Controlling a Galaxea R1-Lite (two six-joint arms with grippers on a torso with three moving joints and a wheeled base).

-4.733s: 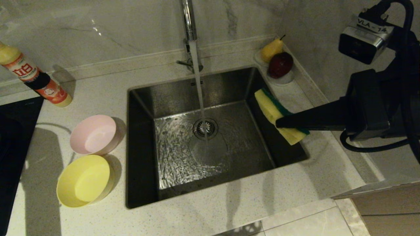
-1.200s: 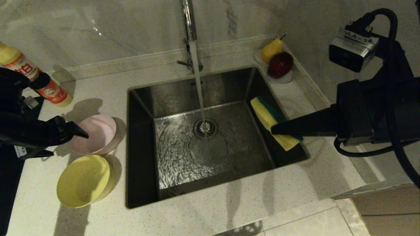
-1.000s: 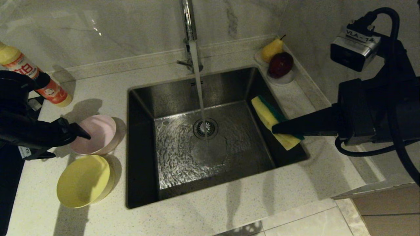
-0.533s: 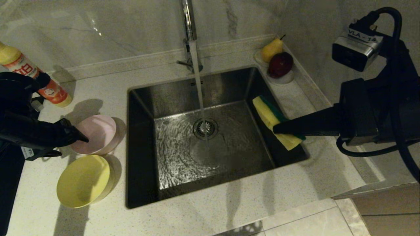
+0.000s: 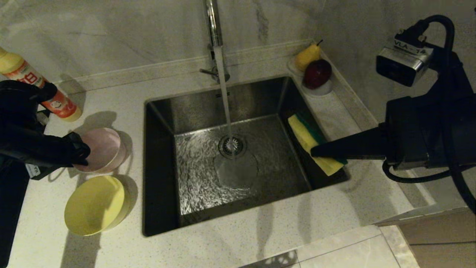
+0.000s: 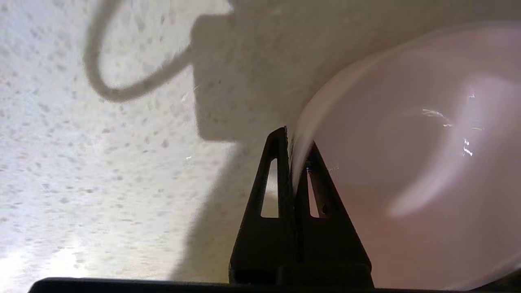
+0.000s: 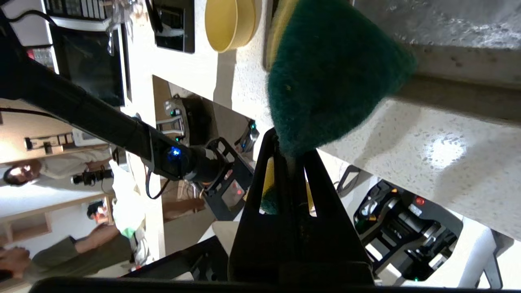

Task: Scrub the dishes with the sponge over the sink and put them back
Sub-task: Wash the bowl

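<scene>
We are now pinching the left gripper [image 6: 294, 140], wide open a moment ago, onto the matte pink bowl's [image 5: 101, 149] rim, tilting it on the speckled counter [image 5: 260, 238]. Our right gripper [image 7: 291, 140] is squeezing the foam sponge [image 5: 311, 141] over the steel sink's [image 5: 208, 111] right edge.

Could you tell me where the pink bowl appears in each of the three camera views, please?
Head view: pink bowl on the counter beside the sink, its rim pinched by the left gripper.
Left wrist view: bowl fills one side, rim between the fingers.
Right wrist view: not visible.
Shared landmark: the left gripper.
</scene>
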